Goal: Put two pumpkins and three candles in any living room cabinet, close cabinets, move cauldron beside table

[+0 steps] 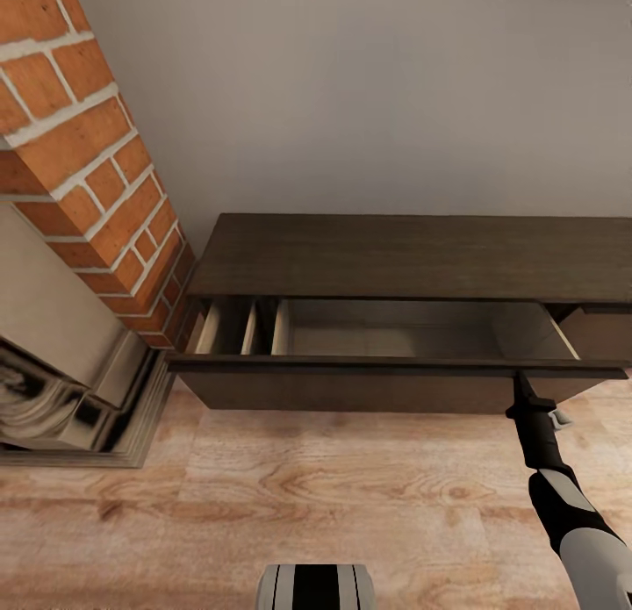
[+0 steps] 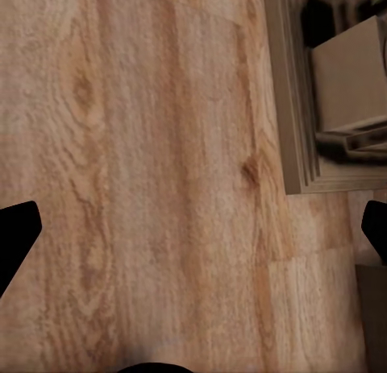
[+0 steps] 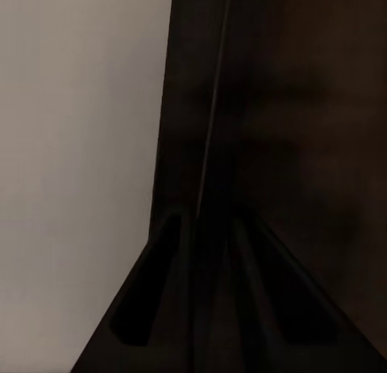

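Observation:
The long dark-brown cabinet (image 1: 404, 254) stands against the wall with one wide drawer (image 1: 395, 333) pulled out, its pale interior showing. My right gripper (image 1: 523, 383) sits at the top edge of that drawer's front panel (image 1: 351, 386), near its right end. In the right wrist view its fingers (image 3: 153, 300) stand close together, astride the thin dark panel edge (image 3: 211, 131). My left gripper (image 2: 201, 216) hangs open over bare wooden floor (image 2: 161, 147), holding nothing. The pumpkins, candles and cauldron are out of view.
A brick chimney (image 1: 79, 154) and the glossy carved fireplace surround (image 1: 61, 373) stand left of the cabinet; the surround's stepped base (image 2: 294, 91) is near my left gripper. Wooden floor (image 1: 307, 496) stretches in front of the cabinet. A second drawer front (image 1: 601, 329) sits at the right.

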